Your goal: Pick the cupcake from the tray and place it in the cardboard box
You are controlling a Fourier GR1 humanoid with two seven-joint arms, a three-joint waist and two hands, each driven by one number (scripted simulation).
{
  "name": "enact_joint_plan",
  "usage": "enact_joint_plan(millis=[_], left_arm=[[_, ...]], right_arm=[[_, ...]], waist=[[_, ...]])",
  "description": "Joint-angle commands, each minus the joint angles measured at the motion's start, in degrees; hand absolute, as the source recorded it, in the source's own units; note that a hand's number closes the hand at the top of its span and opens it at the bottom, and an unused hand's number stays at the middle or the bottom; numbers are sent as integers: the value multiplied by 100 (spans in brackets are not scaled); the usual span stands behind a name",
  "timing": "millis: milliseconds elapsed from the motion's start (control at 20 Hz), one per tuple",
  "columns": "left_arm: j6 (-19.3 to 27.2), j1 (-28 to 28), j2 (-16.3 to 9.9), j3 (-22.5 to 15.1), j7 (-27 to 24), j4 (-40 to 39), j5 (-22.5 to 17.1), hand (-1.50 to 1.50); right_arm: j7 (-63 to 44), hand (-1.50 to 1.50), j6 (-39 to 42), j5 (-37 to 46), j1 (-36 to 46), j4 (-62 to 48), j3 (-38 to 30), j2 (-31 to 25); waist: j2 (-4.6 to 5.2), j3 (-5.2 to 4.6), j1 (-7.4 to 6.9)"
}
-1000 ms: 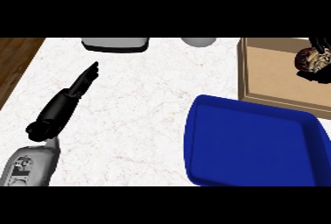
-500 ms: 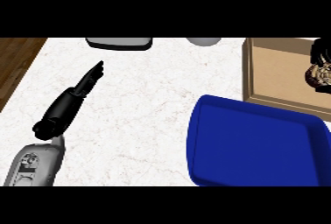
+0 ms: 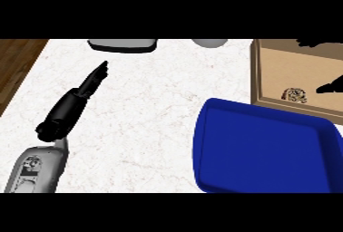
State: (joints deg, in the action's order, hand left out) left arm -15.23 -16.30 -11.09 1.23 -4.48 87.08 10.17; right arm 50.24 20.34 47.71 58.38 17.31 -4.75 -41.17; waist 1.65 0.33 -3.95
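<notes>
Cupcake (image 3: 294, 94) lies on the floor of the box (image 3: 268, 72), near the box's front wall, apart from any hand. Tray (image 3: 221, 149) sits just in front of the box, at the counter's (image 3: 154, 113) front right; nothing shows in it. Right hand (image 3: 330, 86) shows only as dark finger shapes at the view's right edge, above the box, parted, holding nothing. Left hand (image 3: 90, 84) lies straight-fingered and idle at the counter's left.

Judgement: placing looks done; the step is withdrawal. Done well: lift the right hand straight up, fingers kept spread, clear of the box walls, no brushing the cupcake.
</notes>
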Motion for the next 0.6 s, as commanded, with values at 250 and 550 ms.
enact_joint_plan(millis=[250, 550], left_arm=[[-3, -57, -40, 89, 60, 77, -59, 0], [-180, -70, -119, 79, 28, 87, -142, 0]], right_arm=[[-610, -150, 1956, -2113, 550, -1291, -1944, -147], [-1448, -150, 2051, -2637, 558, -1516, -2456, -635]], waist=[[18, 10, -14], [101, 20, -121]])
